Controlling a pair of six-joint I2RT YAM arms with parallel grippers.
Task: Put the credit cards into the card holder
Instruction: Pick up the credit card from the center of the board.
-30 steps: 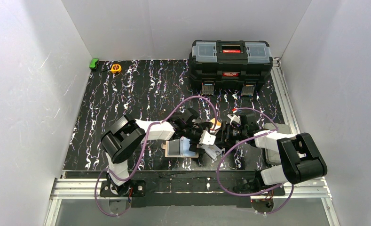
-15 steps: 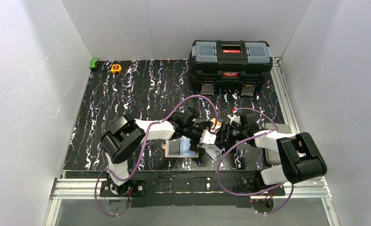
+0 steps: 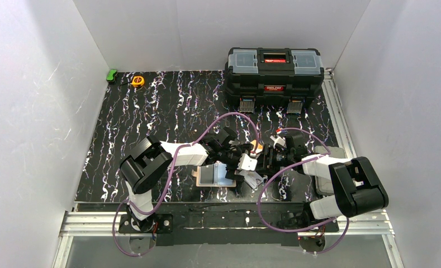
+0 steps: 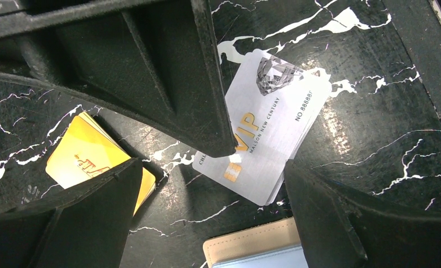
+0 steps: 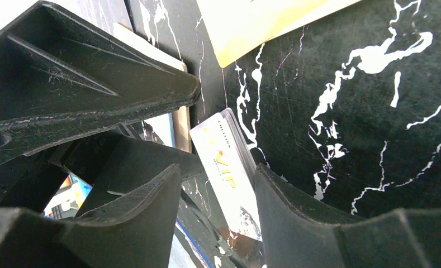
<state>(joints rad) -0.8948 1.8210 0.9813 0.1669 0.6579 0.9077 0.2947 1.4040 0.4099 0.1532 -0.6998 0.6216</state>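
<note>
The cream card holder point(image 3: 202, 177) point(image 4: 251, 243) lies near the table's front edge, and a light blue card point(image 3: 222, 173) point(image 4: 274, 260) rests against it. Whether that card is tucked in, I cannot tell. An orange-yellow card point(image 3: 256, 146) point(image 4: 84, 153) point(image 5: 257, 19) lies flat on the table. The silver VIP card point(image 3: 254, 179) point(image 4: 276, 120) point(image 5: 226, 162) lies between the fingers of my right gripper point(image 3: 252, 163) point(image 5: 217, 167), which is open; one fingertip rests on the card's edge. My left gripper point(image 3: 233, 156) point(image 4: 212, 164) hovers wide open above the table between the cards and the holder, holding nothing.
A big black toolbox point(image 3: 274, 70) stands at the back right. A yellow tape measure point(image 3: 138, 81) and a small green object point(image 3: 112, 75) sit at the back left. Purple cables point(image 3: 207, 134) loop over both arms. The two grippers are crowded close together.
</note>
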